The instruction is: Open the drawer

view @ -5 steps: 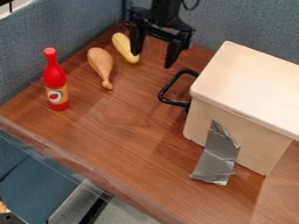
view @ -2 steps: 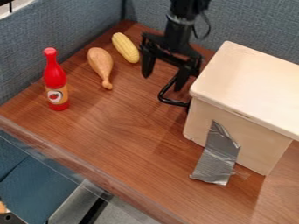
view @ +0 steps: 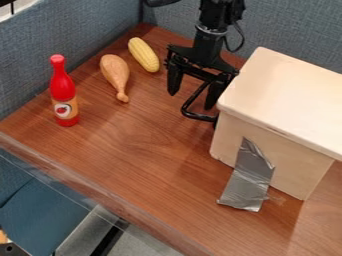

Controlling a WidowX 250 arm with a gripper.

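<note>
The black gripper (view: 192,101) hangs at the upper middle, its two fingers spread wide and pointing down, open. One finger is left of the black drawer handle (view: 186,110); the other overlaps the handle's upper part, close to the box. Whether it touches the handle I cannot tell. The handle sticks out from the left side of the pale wooden box (view: 277,97), which stands at the right with its lid-like top facing up. The drawer's front is mostly hidden from this angle.
On the left stand a red bottle (view: 63,92), a brown drumstick (view: 115,72) and a yellow corn cob (view: 143,54). Silver tape (view: 248,177) runs from the box down to the wooden table (view: 147,160). Blue-grey partitions rise behind and at the left.
The gripper has come down and to the right, away from the corn cob, and now overlaps the handle in view. Box, handle and toys have kept their places.
</note>
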